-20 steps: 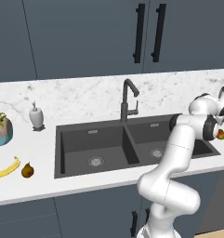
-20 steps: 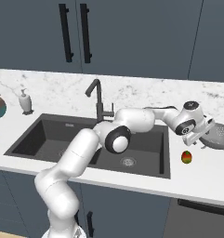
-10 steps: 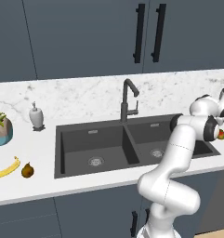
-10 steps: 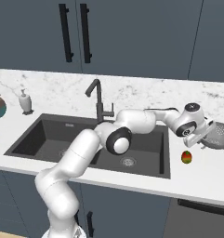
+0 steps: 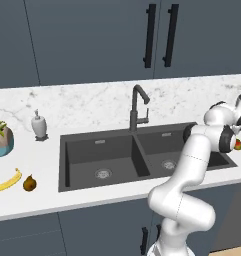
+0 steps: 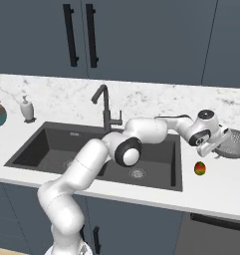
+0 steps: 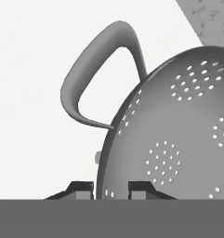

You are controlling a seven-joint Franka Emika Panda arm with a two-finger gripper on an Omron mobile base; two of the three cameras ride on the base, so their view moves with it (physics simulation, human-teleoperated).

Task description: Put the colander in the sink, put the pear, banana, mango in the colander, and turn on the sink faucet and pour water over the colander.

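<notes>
With the gripper [image 7: 111, 188] clamped on the colander [image 7: 178, 135] rim right of the sink [image 6: 57, 149], lifting it leftward into the basin comes next.

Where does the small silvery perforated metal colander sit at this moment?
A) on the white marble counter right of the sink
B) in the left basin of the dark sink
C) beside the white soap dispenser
A: the silvery perforated metal colander rests on the white marble counter right of the dark double-basin sink, with the gripper closed on its rim.

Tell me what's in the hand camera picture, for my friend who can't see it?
The gripper is shut on the rim of the colander, a silvery bowl full of little holes, seen very close up. One curved handle loops out from the colander over the white counter.
</notes>
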